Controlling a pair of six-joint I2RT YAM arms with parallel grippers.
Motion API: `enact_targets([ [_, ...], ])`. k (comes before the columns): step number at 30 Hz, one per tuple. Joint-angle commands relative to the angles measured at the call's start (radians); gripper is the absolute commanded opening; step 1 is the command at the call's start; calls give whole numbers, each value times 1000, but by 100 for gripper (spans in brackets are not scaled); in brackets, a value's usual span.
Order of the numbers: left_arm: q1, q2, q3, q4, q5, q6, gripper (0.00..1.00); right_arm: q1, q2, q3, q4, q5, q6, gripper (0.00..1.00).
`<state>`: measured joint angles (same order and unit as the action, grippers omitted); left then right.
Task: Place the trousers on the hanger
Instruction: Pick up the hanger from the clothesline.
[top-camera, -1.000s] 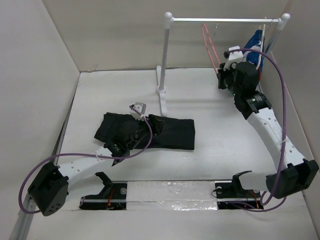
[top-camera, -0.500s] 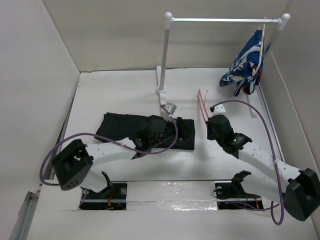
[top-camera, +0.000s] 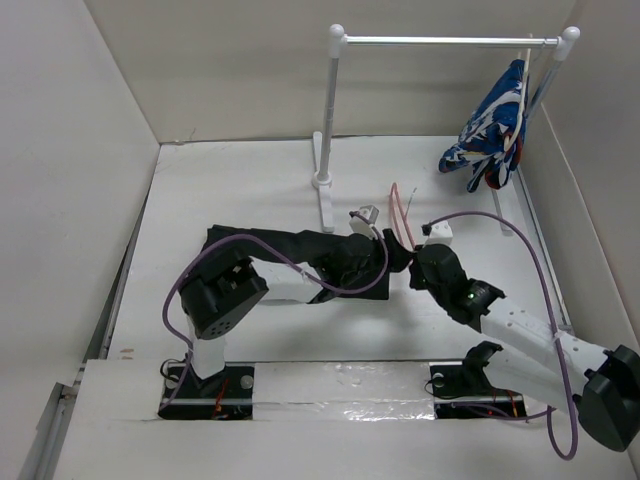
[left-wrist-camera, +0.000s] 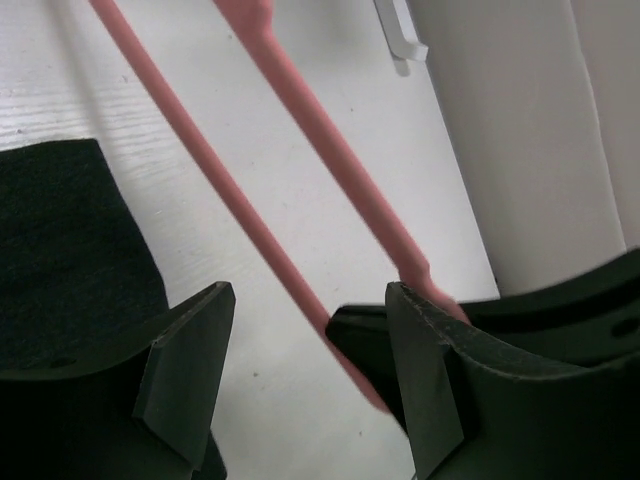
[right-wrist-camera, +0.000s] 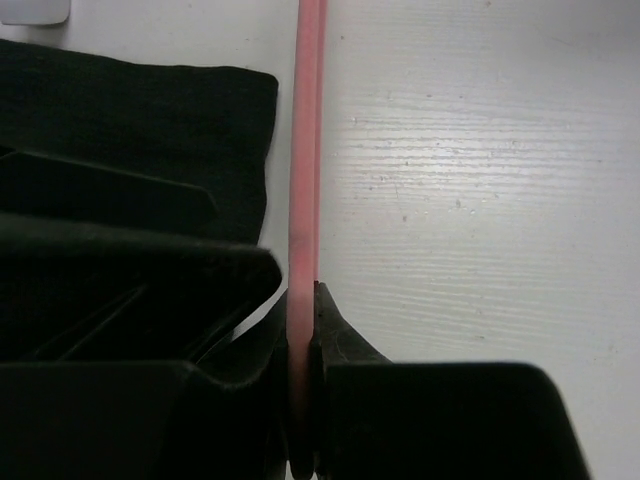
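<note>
On the worktop (top-camera: 230, 180), near the middle: the trousers (top-camera: 352, 290) lie flat and dark, not on the hanger yet.
Hanger: the pink hanger (top-camera: 401, 212) stands just at 3 o'clock of the trousers' end and leans toward 12 o'clock.
Right jaws: clamped tight on one thin pink bar of the hanger.
Left jaws: apart, gripping nothing. One pink bar crosses the gap between them, and the cloth sits just at 9 o'clock.
Risk, slipping: the bar looks thin and smooth. It may turn or slide in the right jaws if the cloth drags on it.
Risk, wrong grab: the left jaws may close on the pink bar and not the cloth, because the bar is right in their gap.
Risk, bumping: both arms crowd the same spot, so they may knock each other.
Risk, cloth: the soft legs may bunch up or slide back off.
Hidden: the left arm (top-camera: 280, 288) covers much of the trousers, so waist and legs cannot be told apart.
Hard to see: the hanger's hook is too thin to be sure of, and its lower end is behind the right jaws.
</note>
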<state>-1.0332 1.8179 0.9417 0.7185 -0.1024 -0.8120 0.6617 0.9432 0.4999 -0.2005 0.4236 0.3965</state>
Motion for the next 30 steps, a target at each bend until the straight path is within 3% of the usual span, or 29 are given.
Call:
enact_targets([
  [1, 1, 9, 98, 85, -26, -55, 60, 15, -41, -21, 46, -3, 30, 0],
  [9, 1, 46, 86, 186, -48, -104, 59, 15, -49, -44, 61, -8, 41, 0],
  [14, 1, 112, 176, 111, -23, -99, 59, 33, -49, -52, 78, -20, 47, 0],
  [23, 1, 164, 207, 94, -8, -125, 42, 52, -50, -61, 56, 1, 77, 4],
  [24, 1, 164, 207, 95, -3, -125, 27, 67, -50, -63, 53, 10, 90, 7],
  [26, 1, 162, 200, 95, 0, -128, 10, 93, -50, -57, 20, 26, 105, 13],
  [27, 1, 155, 195, 96, 6, -131, 0, 93, -52, -55, 6, 47, 120, 28],
  [29, 1, 143, 164, 114, 10, -133, 0, 124, -72, -44, -52, 60, 134, 43],
  [30, 1, 136, 149, 128, 15, -133, 0, 124, -84, -38, -71, 63, 145, 57],
])
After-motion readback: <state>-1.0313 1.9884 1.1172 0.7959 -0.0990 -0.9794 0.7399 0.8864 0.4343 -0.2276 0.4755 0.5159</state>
